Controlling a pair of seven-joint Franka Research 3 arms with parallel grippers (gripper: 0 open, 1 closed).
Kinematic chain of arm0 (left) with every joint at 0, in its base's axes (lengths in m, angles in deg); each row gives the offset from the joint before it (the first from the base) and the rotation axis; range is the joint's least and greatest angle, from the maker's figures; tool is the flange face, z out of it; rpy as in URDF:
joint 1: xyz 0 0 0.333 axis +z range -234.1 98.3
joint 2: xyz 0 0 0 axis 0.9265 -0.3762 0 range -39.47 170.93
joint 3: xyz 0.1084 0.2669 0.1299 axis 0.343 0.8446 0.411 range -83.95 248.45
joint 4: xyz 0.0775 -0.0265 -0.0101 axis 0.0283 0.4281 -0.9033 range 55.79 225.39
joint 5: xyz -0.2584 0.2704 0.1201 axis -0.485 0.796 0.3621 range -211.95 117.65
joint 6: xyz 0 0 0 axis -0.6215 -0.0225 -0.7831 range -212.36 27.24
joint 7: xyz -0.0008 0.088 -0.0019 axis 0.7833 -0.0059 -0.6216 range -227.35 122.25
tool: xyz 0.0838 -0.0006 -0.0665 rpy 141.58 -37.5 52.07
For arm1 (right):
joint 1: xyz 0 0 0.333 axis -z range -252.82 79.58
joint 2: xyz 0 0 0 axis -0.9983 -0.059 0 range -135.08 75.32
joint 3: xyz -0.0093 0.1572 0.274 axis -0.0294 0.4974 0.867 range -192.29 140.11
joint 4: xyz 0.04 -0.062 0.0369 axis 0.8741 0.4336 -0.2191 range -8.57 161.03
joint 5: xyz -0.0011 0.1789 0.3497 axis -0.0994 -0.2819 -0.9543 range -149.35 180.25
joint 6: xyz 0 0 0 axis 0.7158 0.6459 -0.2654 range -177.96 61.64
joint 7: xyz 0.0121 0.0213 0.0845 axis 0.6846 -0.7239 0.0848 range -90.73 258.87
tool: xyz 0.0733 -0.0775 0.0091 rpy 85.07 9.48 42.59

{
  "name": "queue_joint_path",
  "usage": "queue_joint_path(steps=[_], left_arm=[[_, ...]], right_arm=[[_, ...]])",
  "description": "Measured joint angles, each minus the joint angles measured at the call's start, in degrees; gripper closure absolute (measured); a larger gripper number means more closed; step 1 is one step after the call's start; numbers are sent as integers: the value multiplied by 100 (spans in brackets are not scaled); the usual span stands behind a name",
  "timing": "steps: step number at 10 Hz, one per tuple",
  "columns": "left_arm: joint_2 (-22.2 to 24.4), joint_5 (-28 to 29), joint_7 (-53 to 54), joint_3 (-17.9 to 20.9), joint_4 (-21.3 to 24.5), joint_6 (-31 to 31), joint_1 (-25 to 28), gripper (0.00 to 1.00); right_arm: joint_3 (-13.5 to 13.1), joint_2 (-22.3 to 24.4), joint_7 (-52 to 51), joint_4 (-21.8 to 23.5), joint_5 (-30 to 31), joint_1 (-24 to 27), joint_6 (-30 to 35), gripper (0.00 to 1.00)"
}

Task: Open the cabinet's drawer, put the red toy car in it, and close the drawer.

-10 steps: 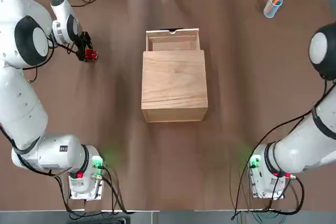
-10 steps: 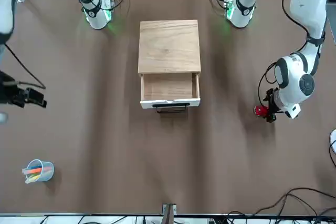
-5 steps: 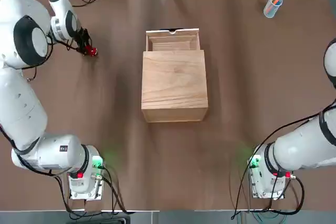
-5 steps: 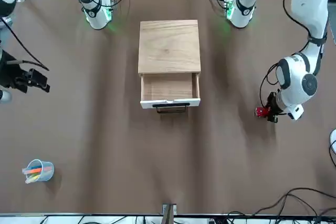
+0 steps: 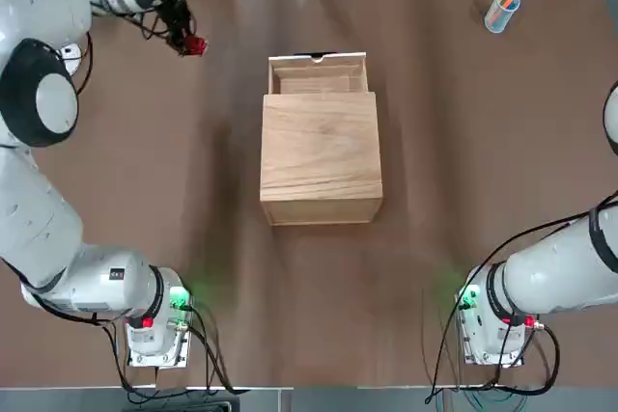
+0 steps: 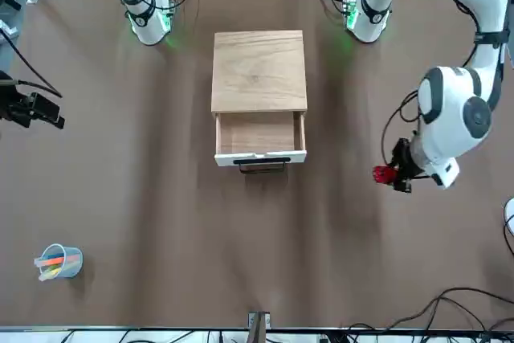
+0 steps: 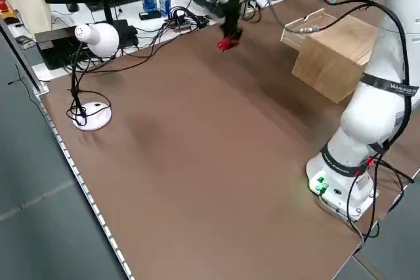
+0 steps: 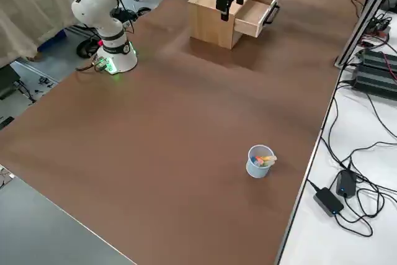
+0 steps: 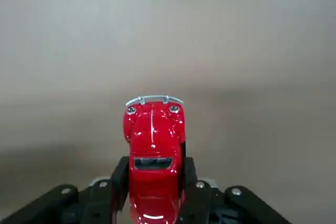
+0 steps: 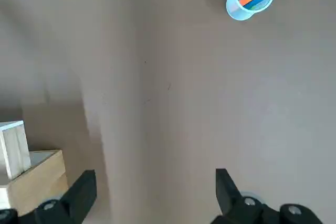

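The red toy car (image 5: 196, 45) hangs above the table, off the cabinet's left side, with my left gripper (image 5: 185, 36) shut on it. In the left wrist view the car (image 9: 153, 150) sits between the black fingers (image 9: 118, 182), its nose pointing away. The light wooden cabinet (image 5: 321, 156) stands mid-table. Its drawer (image 6: 259, 132) is pulled out toward the far side and holds nothing; the dark handle (image 6: 262, 166) shows in front. My right gripper (image 6: 36, 110) hovers open at the robot's right side of the table.
A blue cup of coloured pens (image 5: 502, 9) stands near the far right corner. A white desk lamp (image 7: 92, 37) stands on the table near the far left corner, and cables lie beyond the far edge. Both arm bases (image 5: 154, 320) sit at the near edge.
My left gripper closed on the red car, lifted it and carried it toward the far edge and slightly toward the drawer. The right gripper drifted back toward the robot's side.
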Motion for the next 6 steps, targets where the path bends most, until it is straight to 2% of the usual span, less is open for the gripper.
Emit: queue_joint_path(steps=[3,6], left_arm=[[-110,503,-1521,-1153,-534,309,-142,56],[-288,594,-2303,-1842,-868,557,-362,56]], right_arm=[[-30,1,0,1,0,-32,1,0],[-37,1,0,1,0,-58,1,0]])
